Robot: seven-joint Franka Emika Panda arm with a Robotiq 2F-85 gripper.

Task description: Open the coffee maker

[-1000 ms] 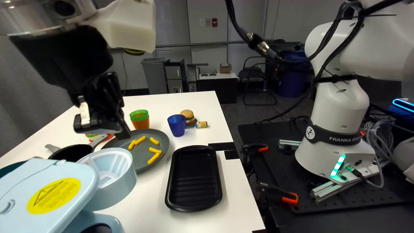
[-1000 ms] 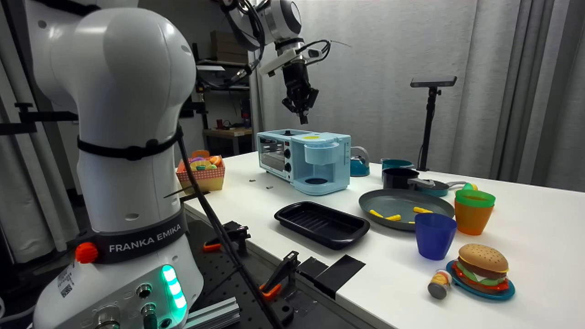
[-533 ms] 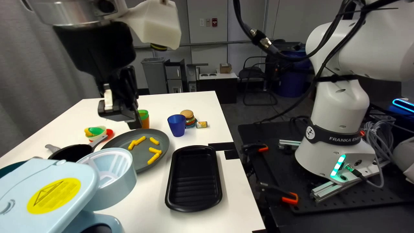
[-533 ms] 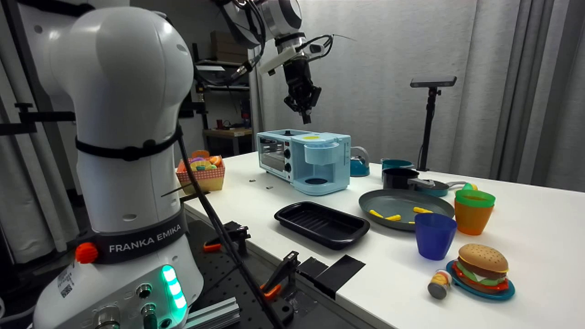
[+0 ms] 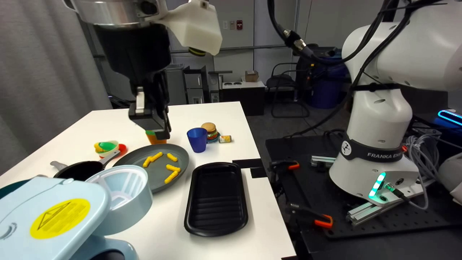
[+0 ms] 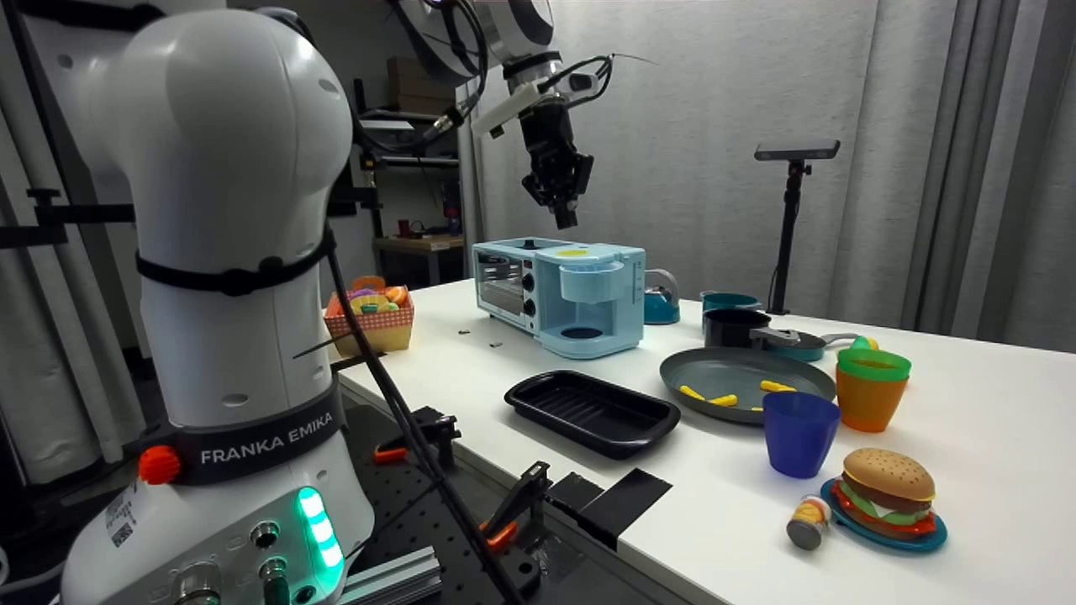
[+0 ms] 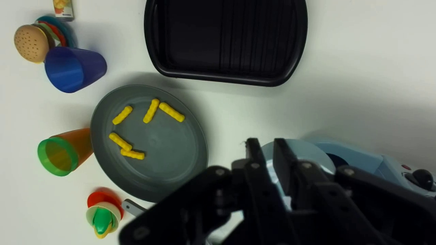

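Note:
The coffee maker (image 5: 21, 216) is pale blue with a round yellow sticker on its top. In an exterior view it fills the lower left corner. Its round basket (image 5: 131, 213) juts out from under the top, its ribbed white inside showing. The coffee maker (image 6: 626, 294) stands beside a toaster oven in an exterior view, with the basket (image 6: 588, 284) at its front. My gripper (image 6: 566, 220) hangs above it, apart from it. In the wrist view my gripper (image 7: 267, 141) shows a narrow empty gap between its fingers, over the basket (image 7: 299, 149), which it partly hides.
A black oblong tray (image 5: 216, 202) and a dark grey pan (image 5: 155, 180) with yellow pieces lie near the coffee maker. A blue cup (image 5: 197, 140), a toy burger (image 5: 209, 130), a black pot (image 6: 731, 329) and a kettle (image 6: 661, 304) stand on the white table (image 5: 260, 224).
My gripper has moved to the right in the exterior view where it is large, uncovering the green and yellow toy food. The coffee maker and the other things have not moved.

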